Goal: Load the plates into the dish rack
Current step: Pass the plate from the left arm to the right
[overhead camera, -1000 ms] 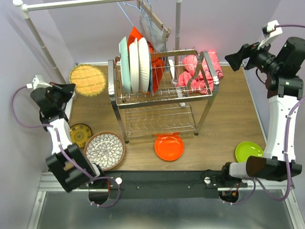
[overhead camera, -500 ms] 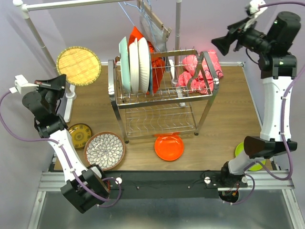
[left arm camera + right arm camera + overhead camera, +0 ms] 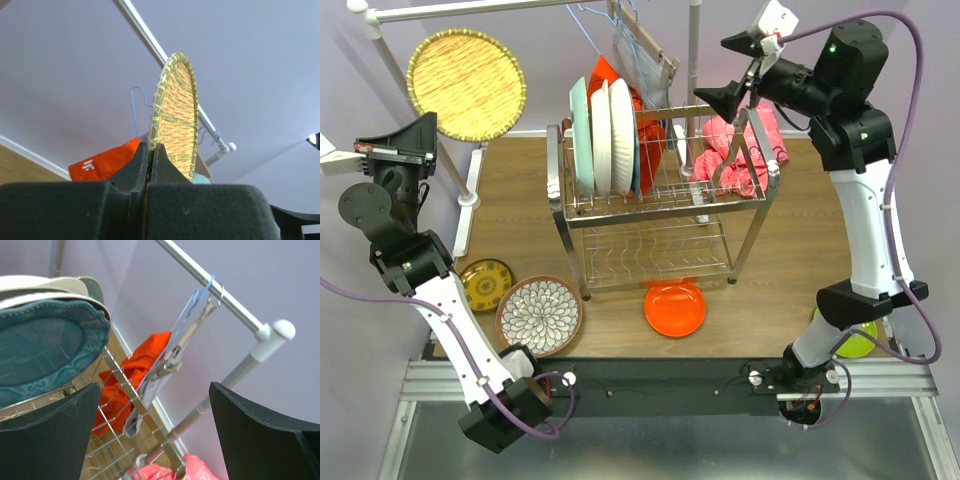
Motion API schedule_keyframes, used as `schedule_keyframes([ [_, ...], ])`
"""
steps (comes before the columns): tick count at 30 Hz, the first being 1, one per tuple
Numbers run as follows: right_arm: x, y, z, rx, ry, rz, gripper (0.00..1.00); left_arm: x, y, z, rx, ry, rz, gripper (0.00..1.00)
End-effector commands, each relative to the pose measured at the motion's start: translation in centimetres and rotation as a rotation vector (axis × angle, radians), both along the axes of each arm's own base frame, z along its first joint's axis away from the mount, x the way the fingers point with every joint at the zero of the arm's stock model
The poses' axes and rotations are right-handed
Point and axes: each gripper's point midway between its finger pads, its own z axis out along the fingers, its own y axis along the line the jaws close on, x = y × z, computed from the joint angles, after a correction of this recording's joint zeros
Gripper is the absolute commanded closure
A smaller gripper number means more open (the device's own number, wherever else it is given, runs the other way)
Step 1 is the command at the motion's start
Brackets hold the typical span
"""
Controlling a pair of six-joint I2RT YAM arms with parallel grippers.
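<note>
Nearest the arms, four plates lie flat on the bench: a floral plate (image 3: 540,315) with a small yellow plate (image 3: 487,283) just beside it on the left, an orange plate (image 3: 675,308) in front of the rack's legs, and a lime green plate (image 3: 860,345) half hidden behind the right arm. Behind them stands the dish rack (image 3: 660,212). A mint plate (image 3: 580,135), white plates (image 3: 610,128) and a teal plate (image 3: 45,350) stand on edge at the left end of its upper shelf, and the slots to their right look free. The right tool (image 3: 155,386) hovers over the rack's right end near the pink cloth (image 3: 745,155), its jaws spread wide with nothing between them. Farther back and high on the left, the left tool (image 3: 150,150) is pinched tight on the rim of the woven tan plate (image 3: 466,85), holding it in the air close to the white clothes rail (image 3: 470,8), well apart from the rack. The step in hand looks like the carry of this tan plate to the rack. The next move likely calls for a handover in the air, bringing the open right tool leftward to the plate and closing its jaws on it before the left tool's pinch is let go.
</note>
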Motion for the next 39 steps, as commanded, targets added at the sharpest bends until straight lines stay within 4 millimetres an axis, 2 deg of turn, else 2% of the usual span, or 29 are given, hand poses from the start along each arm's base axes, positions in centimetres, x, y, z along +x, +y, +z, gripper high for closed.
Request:
schedule_keyframes([
  [1, -2.0, 2.0, 3.0, -0.006, -0.16, 0.011, 0.02, -2.0, -1.6, 4.3, -0.034, -0.098, -0.045, 1.0],
  [2, -2.7, 3.4, 2.8, -0.012, -0.171, 0.041, 0.02, -2.5, -2.1, 5.1, -0.027, -0.115, -0.054, 1.0],
  [4, -3.4, 4.3, 3.0, -0.024, -0.214, 0.048, 0.02, -2.9, -2.6, 5.8, -0.036, -0.125, -0.075, 1.0],
  [5, -4.2, 5.7, 2.9, -0.028, -0.228, 0.078, 0.02, -3.4, -3.0, 6.7, -0.025, -0.145, -0.082, 1.0],
  [7, -5.0, 6.5, 3.2, -0.053, -0.293, 0.076, 0.02, -3.8, -3.6, 7.2, -0.033, -0.149, -0.102, 1.0],
  [8, -6.0, 7.7, 3.5, -0.054, -0.323, 0.102, 0.02, -4.1, -4.1, 7.8, -0.032, -0.158, -0.115, 1.0],
  [10, -6.5, 8.5, 3.7, -0.08, -0.383, 0.099, 0.01, -4.3, -4.6, 8.1, -0.043, -0.157, -0.135, 1.0],
  [11, -7.6, 9.6, 3.9, -0.079, -0.409, 0.123, 0.01, -4.6, -5.1, 8.6, -0.043, -0.164, -0.149, 1.0],
  [12, -7.6, 9.9, 4.1, -0.097, -0.449, 0.108, 0.01, -4.7, -5.4, 8.8, -0.045, -0.168, -0.158, 1.0],
  [14, -9.3, 11.4, 4.7, -0.098, -0.512, 0.133, 0.01, -5.0, -5.9, 9.4, -0.061, -0.175, -0.176, 1.0],
  [15, -9.5, 11.8, 4.9, -0.121, -0.559, 0.114, 0.01, -5.1, -6.4, 9.6, -0.065, -0.177, -0.195, 1.0],
  [16, -9.7, 12.4, 4.5, -0.138, -0.579, 0.114, 0.01, -5.2, -6.6, 9.8, -0.067, -0.179, -0.201, 1.0],
  [17, -10.8, 13.4, 4.9, -0.128, -0.614, 0.129, 0.01, -5.3, -6.8, 10.1, -0.071, -0.181, -0.207, 1.0],
  [22, -12.2, 15.8, 4.9, -0.175, -0.741, 0.108, 0.0, -5.7, -8.1, 10.7, -0.085, -0.182, -0.258, 1.0],
  [23, -13.2, 16.7, 4.9, -0.17, -0.763, 0.122, 0.0, -5.8, -8.3, 10.8, -0.09, -0.18, -0.265, 1.0],
  [25, -13.2, 17.7, 4.5, -0.211, -0.821, 0.088, 0.0, -5.9, -8.7, 10.9, -0.095, -0.178, -0.28, 1.0],
  [26, -13.9, 18.6, 4.8, -0.201, -0.863, 0.076, 0.0, -6.2, -9.1, 11.0, -0.095, -0.179, -0.295, 1.0],
  [28, -13.5, 19.9, 3.2, -0.273, -0.938, 0.027, 0.0, -6.3, -9.4, 10.9, -0.095, -0.173, -0.308, 1.0],
  [29, -13.8, 20.0, 4.5, -0.224, -0.996, -0.026, 0.0, -6.4, -9.7, 10.8, -0.099, -0.17, -0.315, 1.0],
  [30, -13.9, 21.2, 2.8, -0.269, -1.055, -0.037, 0.0, -6.5, -9.8, 10.7, -0.1, -0.168, -0.318, 1.0],
  [31, -14.2, 21.6, 2.8, -0.265, -1.095, -0.051, 0.0, -6.6, -9.9, 10.6, -0.102, -0.164, -0.324, 1.0],
  [32, -14.3, 21.7, 3.4, -0.239, -1.136, -0.09, 0.0, -6.8, -10.1, 10.3, -0.111, -0.16, -0.33, 1.0],
  [35, -13.9, 22.8, 2.8, -0.25, -1.19, -0.154, 0.0, -7.4, -10.5, 10.2, -0.11, -0.159, -0.345, 1.0],
  [38, -13.8, 22.7, 4.1, -0.205, -1.248, -0.235, 0.0, -8.0, -11.0, 10.1, -0.107, -0.154, -0.354, 1.0],
  [39, -13.6, 23.2, 3.8, -0.212, -1.26, -0.247, 0.0, -8.0, -11.0, 10.0, -0.107, -0.152, -0.355, 1.0],
])
